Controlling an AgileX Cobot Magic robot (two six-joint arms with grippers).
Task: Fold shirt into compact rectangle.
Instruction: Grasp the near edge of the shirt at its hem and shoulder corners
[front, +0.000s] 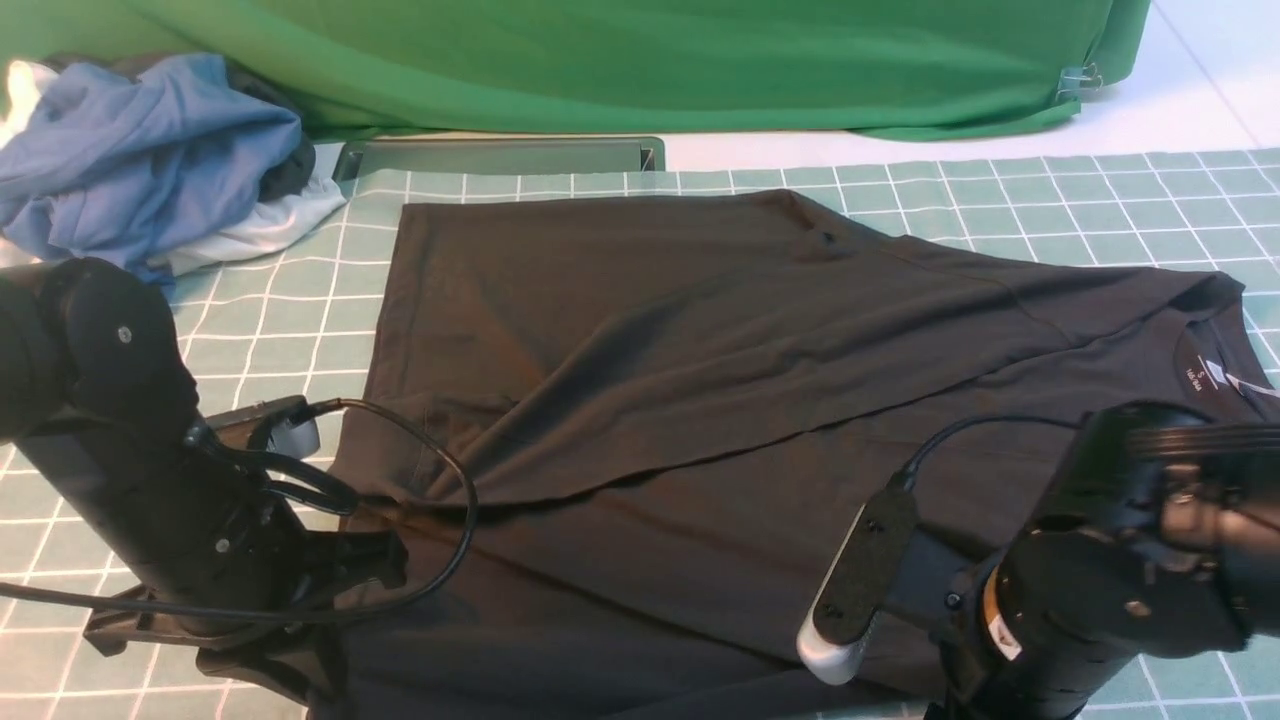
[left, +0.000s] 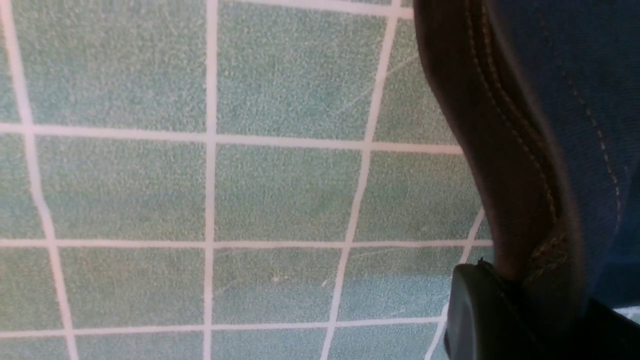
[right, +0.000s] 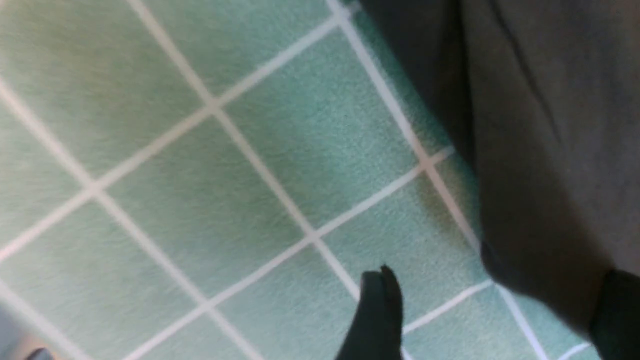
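Now the shirt (front: 700, 380) lies across the grid mat (front: 1000, 190), long axis left to right — collar (front: 1215, 320) toward my right. Left gripper (left: 520, 300) pinches its hem; right gripper (right: 495, 315) gapes wide.

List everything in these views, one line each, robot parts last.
shirt: one, black, spread across the mat, partly folded, collar to the right
clothes pile: one heap, blue and white, far left
cloth: one, bright green, along the far edge
mat: one, teal with white grid, under the shirt
tray: one, grey, at the mat's far edge
left gripper: one, black, near left, shut on the shirt's hem
right gripper: one, black, near right, open at the shirt's edge
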